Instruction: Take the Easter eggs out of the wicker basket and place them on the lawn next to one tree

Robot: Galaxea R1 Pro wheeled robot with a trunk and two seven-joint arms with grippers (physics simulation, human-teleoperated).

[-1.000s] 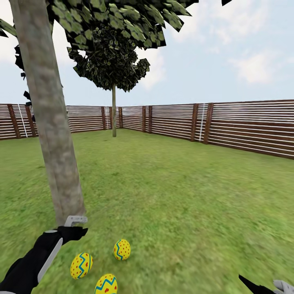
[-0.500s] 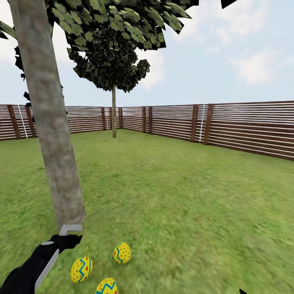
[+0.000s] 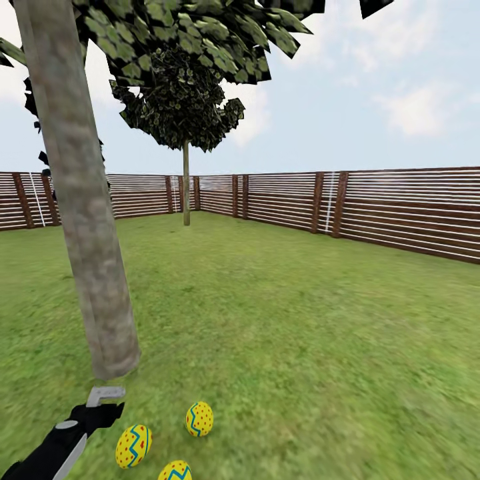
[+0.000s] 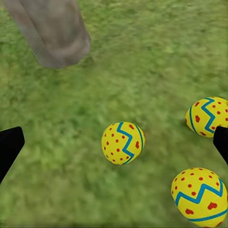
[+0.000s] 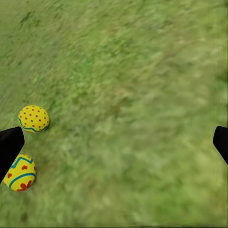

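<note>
Mottled green lawn [image 3: 300,333] held three yellow zigzag-banded eggs [image 4: 123,142] beside the grey-brown trunk [image 3: 87,233]; my spread, empty jaws risked nudging one away.

Second tree [image 3: 185,113] by far fence; cloudy sky [image 3: 400,87] above.

Three eggs [image 3: 199,419] beside tree [image 3: 87,233] on lawn [image 3: 300,320]
</note>
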